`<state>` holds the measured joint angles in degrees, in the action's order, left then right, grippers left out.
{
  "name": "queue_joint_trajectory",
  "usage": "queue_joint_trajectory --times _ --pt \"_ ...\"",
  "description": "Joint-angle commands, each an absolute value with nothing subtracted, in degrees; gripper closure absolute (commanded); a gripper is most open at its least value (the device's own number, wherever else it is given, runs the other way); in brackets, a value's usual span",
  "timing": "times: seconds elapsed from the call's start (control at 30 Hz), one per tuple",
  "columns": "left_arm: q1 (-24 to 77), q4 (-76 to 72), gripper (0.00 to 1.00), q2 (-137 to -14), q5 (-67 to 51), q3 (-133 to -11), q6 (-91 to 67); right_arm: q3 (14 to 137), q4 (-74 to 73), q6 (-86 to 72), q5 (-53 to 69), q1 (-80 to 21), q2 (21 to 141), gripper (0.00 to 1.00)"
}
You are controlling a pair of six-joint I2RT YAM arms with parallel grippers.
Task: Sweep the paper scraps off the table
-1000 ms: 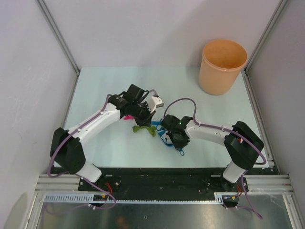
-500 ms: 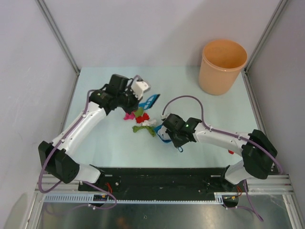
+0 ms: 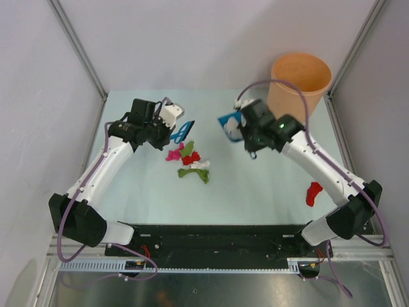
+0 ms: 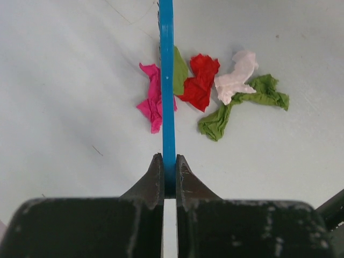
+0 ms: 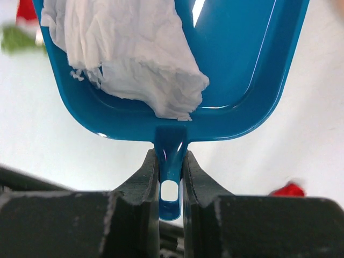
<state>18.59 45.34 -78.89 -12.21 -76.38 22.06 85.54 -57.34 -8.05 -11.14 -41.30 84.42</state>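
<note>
**Handling.** The small crumpled paper scraps (image 4: 200, 80), in magenta-pink, red, green and white, are judged very light, soft and loose. They should slide under a gentle push and may scatter or hop over an edge if struck fast. Pinching each one is impractical. A stiff broad edge drawn low across the surface is the proper means of contact.

**Location.** The main cluster lies near the middle of the flat, pale mint-green worktop (image 3: 255, 185). One red scrap (image 3: 313, 193) lies well apart from it, toward the right near edge. One white crumpled wad (image 5: 129, 54) sits inside the blue plastic dustpan (image 5: 247, 80).

**Left pincer** (image 4: 168, 164). It is clenched tight on the handle of a blue hand brush (image 4: 167, 64), seen edge-on from the wrist. The brush reaches out over the cluster and crosses between the pink wad and a green one. Whether its far end touches the worktop cannot be told.

**Right pincer** (image 5: 171, 161). The jaws stand narrowly parted and grasp the dustpan by its short handle tab. The pan appears lifted off the worktop, near the round orange plastic bin (image 3: 299, 83) at the far right corner, but to its left and not over its mouth. The white wad rests loose in the pan, so a tilt before the pan reaches the bin would likely spill it.
</note>
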Motion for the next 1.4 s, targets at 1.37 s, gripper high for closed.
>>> queue_joint_trajectory --times 1.37 --pt "18.3 44.7 1.0 -70.0 -14.0 -66.9 24.4 81.3 43.1 116.0 -29.7 -3.2 98.4 1.0"
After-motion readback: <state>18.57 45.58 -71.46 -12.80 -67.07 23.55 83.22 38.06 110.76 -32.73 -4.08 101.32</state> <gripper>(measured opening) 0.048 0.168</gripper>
